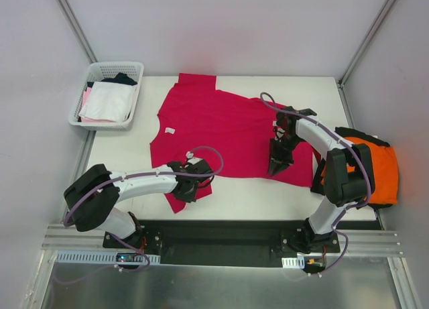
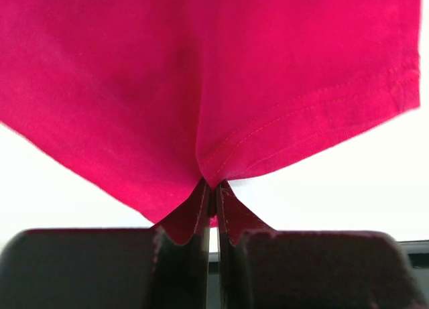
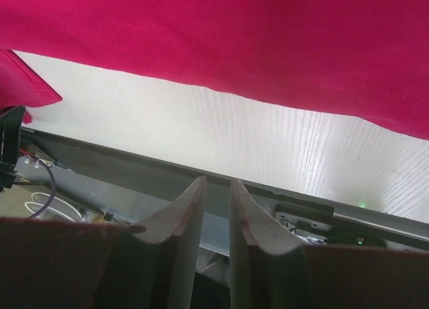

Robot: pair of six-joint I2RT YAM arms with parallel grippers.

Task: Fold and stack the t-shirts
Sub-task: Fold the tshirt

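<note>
Closest to the left wrist lens, the left gripper point(image 2: 214, 192) is seen clamped shut on a pinched fold at the stitched hem of the plain crimson-magenta soft cloth t-shirt point(image 2: 201, 74). From above, that shirt point(image 1: 214, 131) is shown spread across the middle of the white wood-grain table point(image 1: 255, 195), its small white neck label point(image 1: 169, 130) facing up. The left gripper point(image 1: 191, 180) is placed at its near left corner. The right gripper point(image 1: 277, 167) is held over the shirt's near edge on the right. Its pale fingers point(image 3: 184, 215) are kept slightly apart, and nothing is seen between them. A bright orange t-shirt point(image 1: 382, 171) is draped at the table's right edge, with black cloth point(image 1: 365, 136) along its far side. A white mesh plastic basket point(image 1: 100, 71) with white and pink garments is set at the far left corner.
</note>
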